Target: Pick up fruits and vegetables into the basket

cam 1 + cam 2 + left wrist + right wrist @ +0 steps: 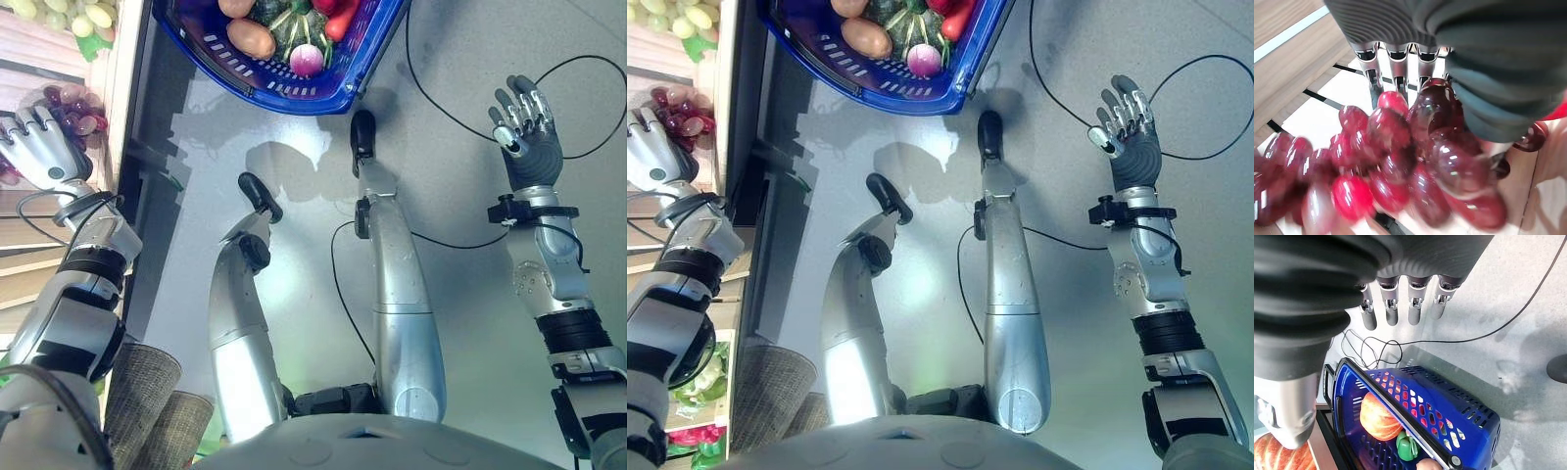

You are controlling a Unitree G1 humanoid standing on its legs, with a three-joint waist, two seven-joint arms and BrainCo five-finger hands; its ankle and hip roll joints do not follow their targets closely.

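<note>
A bunch of red grapes (74, 106) lies on a wooden shelf at the left. My left hand (39, 145) is on the bunch. In the left wrist view the red grapes (1400, 161) bulge against the palm with the fingers (1397, 66) curled down into them. The blue basket (294, 96) stands on the grey floor ahead and holds a potato (251, 37), a pink radish (306, 60), a red pepper (339, 20) and green vegetables. My right hand (525, 125) hovers open over the floor, to the right of the basket, holding nothing.
Green grapes (71, 16) lie further back on the same shelf. The shelf's dark front edge (131, 108) runs between my left hand and the basket. A lower shelf holds leafy vegetables (698, 377). Two grey woven containers (147, 392) stand at the lower left.
</note>
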